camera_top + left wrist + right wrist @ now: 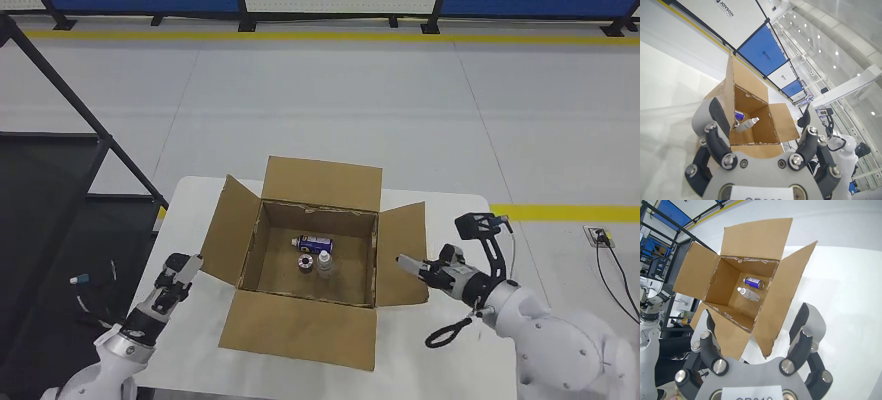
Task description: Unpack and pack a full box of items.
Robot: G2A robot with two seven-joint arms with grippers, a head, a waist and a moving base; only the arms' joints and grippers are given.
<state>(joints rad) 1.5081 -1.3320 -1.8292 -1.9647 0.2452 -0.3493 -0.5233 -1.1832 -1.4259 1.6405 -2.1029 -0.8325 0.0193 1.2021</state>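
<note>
- While the cardboard box (300, 330) is standing open on the white table (400, 345), the left gripper (183, 266) is hovering just off its left side, fingers spread and holding nothing.
- The right gripper (410, 267) is gaping empty near the opposite side.
- Deeper in, a clear spray bottle (324, 264) and a blue can (313, 241) are lying on the box floor.
- Something small and round, perhaps a tin (303, 263), is resting beside the bottle.

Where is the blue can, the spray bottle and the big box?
blue can (754, 283), right wrist view, on its blue side.
spray bottle (751, 295), right wrist view, on its clear body.
box (757, 237), right wrist view, on one open flap.
</note>
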